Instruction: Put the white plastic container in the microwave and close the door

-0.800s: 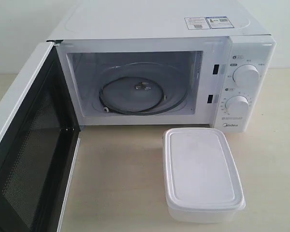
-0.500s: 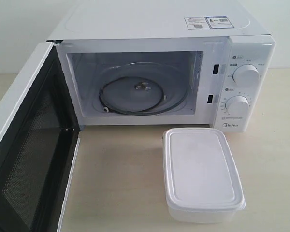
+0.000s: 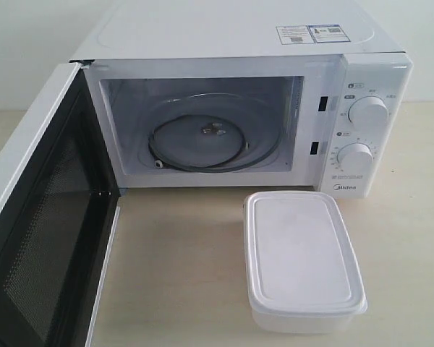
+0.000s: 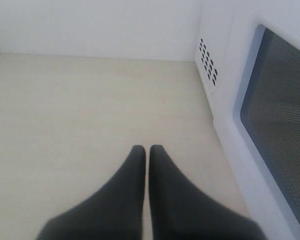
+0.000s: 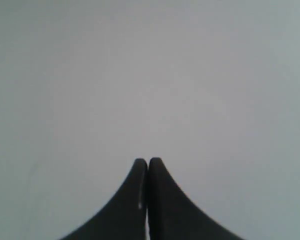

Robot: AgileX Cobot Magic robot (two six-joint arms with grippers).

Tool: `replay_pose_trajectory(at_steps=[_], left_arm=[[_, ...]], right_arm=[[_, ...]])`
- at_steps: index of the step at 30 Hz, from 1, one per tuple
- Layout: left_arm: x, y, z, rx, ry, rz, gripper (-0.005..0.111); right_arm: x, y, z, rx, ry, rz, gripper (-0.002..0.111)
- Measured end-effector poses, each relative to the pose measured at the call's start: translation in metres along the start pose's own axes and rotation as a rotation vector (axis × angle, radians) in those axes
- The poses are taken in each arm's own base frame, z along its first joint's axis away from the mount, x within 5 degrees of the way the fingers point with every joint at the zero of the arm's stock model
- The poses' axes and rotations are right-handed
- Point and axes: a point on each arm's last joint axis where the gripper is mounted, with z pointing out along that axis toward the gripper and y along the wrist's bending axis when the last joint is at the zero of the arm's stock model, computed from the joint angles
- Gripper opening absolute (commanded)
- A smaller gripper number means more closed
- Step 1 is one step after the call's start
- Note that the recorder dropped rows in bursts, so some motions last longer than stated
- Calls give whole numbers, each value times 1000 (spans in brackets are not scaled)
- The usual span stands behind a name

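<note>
Container (image 3: 300, 253) outside microwave (image 3: 202, 29), door (image 3: 29, 217) open.
Left gripper (image 4: 147, 150) and right gripper (image 5: 148, 162) pressed together, empty; wide, smooth lid could slip from a pinch.

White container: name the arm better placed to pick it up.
Right, likely. The container sits on that arm's side, by the dials; the left gripper is outside the open door.

The microwave (image 3: 202, 29) has its door (image 3: 50, 238) wide open. The white plastic container (image 3: 300, 256) sits just in front of the microwave.
</note>
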Motion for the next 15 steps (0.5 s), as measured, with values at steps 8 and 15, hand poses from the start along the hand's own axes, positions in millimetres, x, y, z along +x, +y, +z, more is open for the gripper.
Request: replay_pose_trajectory(at_steps=[8, 15], left_arm=[[0, 0, 0, 0, 0, 0, 4], [0, 0, 0, 0, 0, 0, 4]], right_arm=[[70, -7, 71, 44, 1028, -251, 0], [149, -21, 66, 167, 1516, -72, 0]])
